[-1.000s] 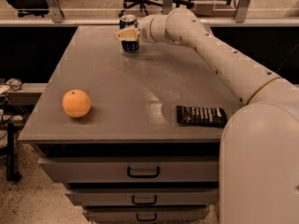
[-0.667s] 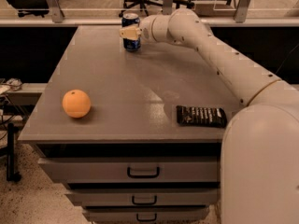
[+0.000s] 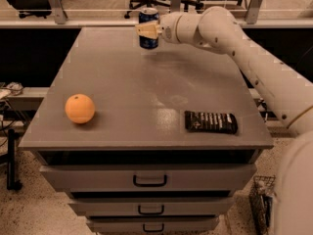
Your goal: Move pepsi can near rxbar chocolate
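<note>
The pepsi can (image 3: 148, 39), blue with a silver top, is held upright a little above the far edge of the grey cabinet top (image 3: 122, 102). My gripper (image 3: 148, 31) reaches in from the right on the white arm and is shut on the can, its beige fingers (image 3: 145, 31) across the can's middle. The rxbar chocolate (image 3: 211, 122), a flat black bar, lies near the front right of the top, far from the can.
An orange (image 3: 80, 108) sits at the front left of the top. Drawers with dark handles (image 3: 149, 180) are below the front edge. Office chairs and a rail stand behind the cabinet. A wire basket (image 3: 260, 199) is on the floor at right.
My gripper has lifted the pepsi can slightly off the top and carried it a little to the right. The orange and the rxbar have not moved.
</note>
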Controlling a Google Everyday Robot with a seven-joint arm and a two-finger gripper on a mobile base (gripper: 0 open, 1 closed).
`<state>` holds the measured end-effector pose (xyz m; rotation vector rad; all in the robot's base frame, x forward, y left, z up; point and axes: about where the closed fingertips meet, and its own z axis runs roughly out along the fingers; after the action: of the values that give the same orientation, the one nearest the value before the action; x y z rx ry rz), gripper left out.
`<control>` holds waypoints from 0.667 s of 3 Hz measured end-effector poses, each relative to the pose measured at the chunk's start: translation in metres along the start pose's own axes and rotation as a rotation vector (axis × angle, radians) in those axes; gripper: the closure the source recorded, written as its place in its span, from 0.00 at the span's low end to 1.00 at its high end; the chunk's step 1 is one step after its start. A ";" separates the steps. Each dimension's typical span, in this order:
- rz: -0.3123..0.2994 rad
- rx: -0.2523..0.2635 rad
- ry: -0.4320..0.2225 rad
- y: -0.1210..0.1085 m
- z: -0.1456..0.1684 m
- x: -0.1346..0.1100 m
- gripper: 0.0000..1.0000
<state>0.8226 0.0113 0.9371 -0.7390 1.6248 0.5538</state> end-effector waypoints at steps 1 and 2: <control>-0.017 -0.039 0.004 0.007 -0.047 -0.001 1.00; -0.046 -0.106 0.025 0.025 -0.100 0.009 1.00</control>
<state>0.7361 -0.0441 0.9455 -0.8620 1.6068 0.6032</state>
